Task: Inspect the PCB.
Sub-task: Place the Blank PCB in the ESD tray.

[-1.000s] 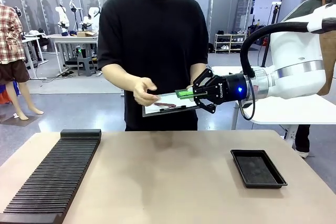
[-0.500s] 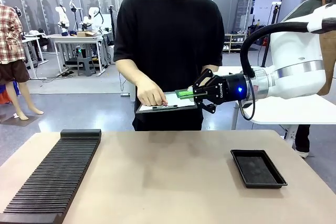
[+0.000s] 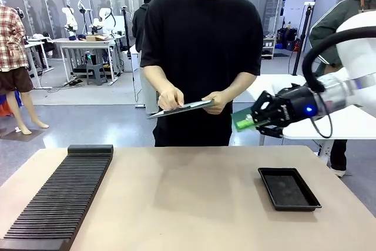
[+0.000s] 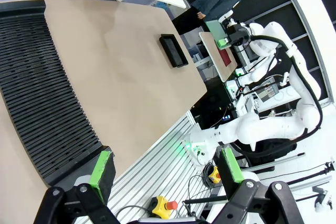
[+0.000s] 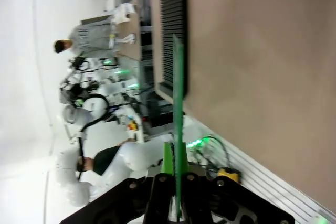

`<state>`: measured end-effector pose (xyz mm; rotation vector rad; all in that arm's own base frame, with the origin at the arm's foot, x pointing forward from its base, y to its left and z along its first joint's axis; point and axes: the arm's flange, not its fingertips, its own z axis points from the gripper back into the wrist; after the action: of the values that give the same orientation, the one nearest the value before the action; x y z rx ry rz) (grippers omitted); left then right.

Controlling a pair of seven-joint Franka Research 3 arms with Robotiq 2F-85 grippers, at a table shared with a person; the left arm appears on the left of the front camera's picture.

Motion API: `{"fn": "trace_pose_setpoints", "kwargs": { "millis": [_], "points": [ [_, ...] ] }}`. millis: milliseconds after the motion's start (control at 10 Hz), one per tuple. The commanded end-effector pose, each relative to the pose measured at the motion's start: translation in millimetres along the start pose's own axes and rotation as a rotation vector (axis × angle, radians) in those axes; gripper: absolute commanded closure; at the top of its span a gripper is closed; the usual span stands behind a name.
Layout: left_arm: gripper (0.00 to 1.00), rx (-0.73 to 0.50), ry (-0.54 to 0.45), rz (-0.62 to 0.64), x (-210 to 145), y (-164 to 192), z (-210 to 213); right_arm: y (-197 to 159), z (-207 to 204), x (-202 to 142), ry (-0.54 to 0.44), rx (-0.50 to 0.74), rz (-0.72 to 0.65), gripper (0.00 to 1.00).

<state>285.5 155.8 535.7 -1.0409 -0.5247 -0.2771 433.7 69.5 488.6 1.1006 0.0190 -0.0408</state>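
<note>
My right gripper (image 3: 255, 120) hangs above the table's far edge at the right, shut on the PCB (image 3: 241, 121), a thin green board sticking out to the left. The right wrist view shows the PCB (image 5: 179, 87) edge-on, rising from between the shut jaws of the gripper (image 5: 177, 174). A person in black stands across the table, one hand holding and the other resting on a clipboard (image 3: 180, 108) tilted at waist height, a short way left of the board. My left gripper (image 4: 167, 167) is open with nothing between its green pads (image 4: 101, 166), off the table's near left corner.
A shallow black tray (image 3: 288, 188) lies on the table's right side, below my right arm. A long black slotted rack (image 3: 60, 197) runs along the left side. Bare tabletop (image 3: 182, 198) lies between them. Other people stand in the background.
My right arm has drawn back to the right and lower with the PCB, away from the clipboard. The person stepped right and now grips the clipboard with one hand, the other resting on top of it.
</note>
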Motion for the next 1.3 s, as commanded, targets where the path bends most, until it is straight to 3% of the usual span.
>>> {"fn": "trace_pose_setpoints", "kwargs": {
  "millis": [0,400,1200],
  "points": [
    [0.00,0.011,0.011,0.007,-0.9,-1.2,-0.6,-17.3,13.1,-7.1,-0.007,-0.077,0.057,0.97],
    [0.00,0.011,0.011,0.007,-0.9,-1.2,-0.6,-70.8,25.1,5.9,-0.039,-0.259,0.173,0.97],
    [0.00,0.011,0.011,0.007,-0.9,-1.2,-0.6,-155.8,0.2,51.4,-0.068,-0.422,0.073,0.97]
  ]
}}
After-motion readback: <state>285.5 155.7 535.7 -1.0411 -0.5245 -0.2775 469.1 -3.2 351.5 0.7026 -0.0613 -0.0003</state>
